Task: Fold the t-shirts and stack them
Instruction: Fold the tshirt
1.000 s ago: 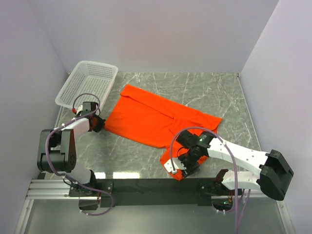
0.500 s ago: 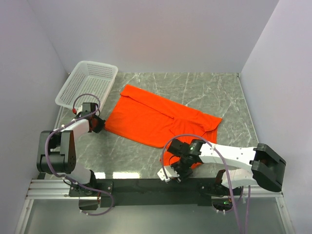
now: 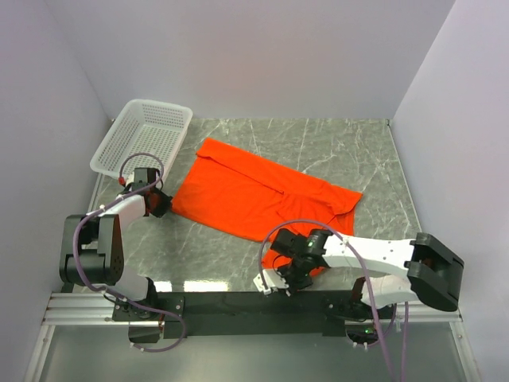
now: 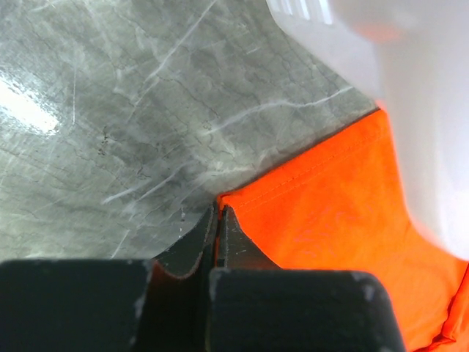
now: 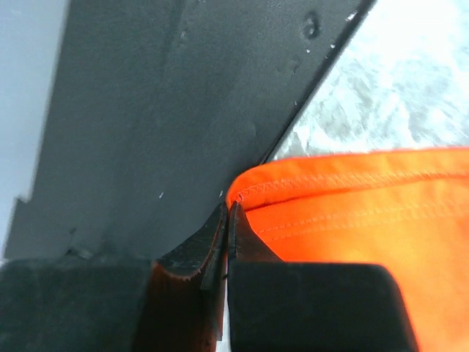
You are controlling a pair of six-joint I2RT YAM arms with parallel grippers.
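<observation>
Two arms are seen, each built of white link shells joined by black motor housings: the left arm (image 3: pixel 119 208) and the right arm (image 3: pixel 374 253). A lilac-grey cable (image 3: pixel 141 154) is looped over each arm and led down toward the black base rail (image 3: pixel 231 304). Small dark screws are dotted along the right arm's white shell. The left fingers (image 4: pixel 183 253) and right fingers (image 5: pixel 194 253) are shown as matt black wedges, flecked with pale scuffs and tinted reddish-brown along the inner edges.
</observation>
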